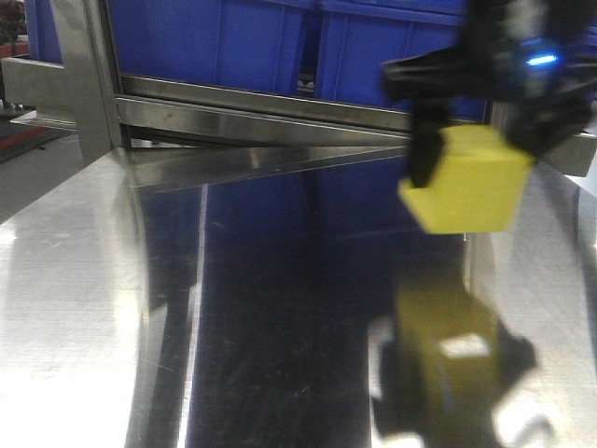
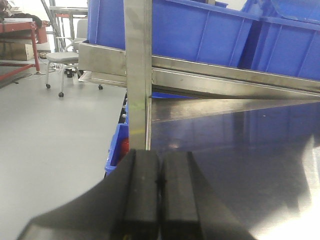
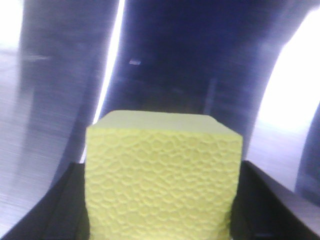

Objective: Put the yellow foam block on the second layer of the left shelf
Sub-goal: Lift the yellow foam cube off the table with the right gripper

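Observation:
The yellow foam block [image 1: 471,182] hangs in my right gripper [image 1: 466,168] at the upper right of the front view, lifted above the shiny steel shelf surface [image 1: 233,308]; its yellow reflection lies below it. In the right wrist view the block [image 3: 162,175] fills the space between the black fingers [image 3: 260,200], which are shut on its sides. My left gripper [image 2: 160,195] shows only in the left wrist view, its two black pads pressed together with nothing between them, over the shelf's left front corner.
Blue plastic bins [image 1: 280,42] stand on the steel rail behind the shelf surface. A steel upright post [image 2: 138,75] rises at the shelf's left edge. A blue bin [image 2: 117,145] sits below, by the post. An office chair [image 2: 62,62] and grey floor lie to the left.

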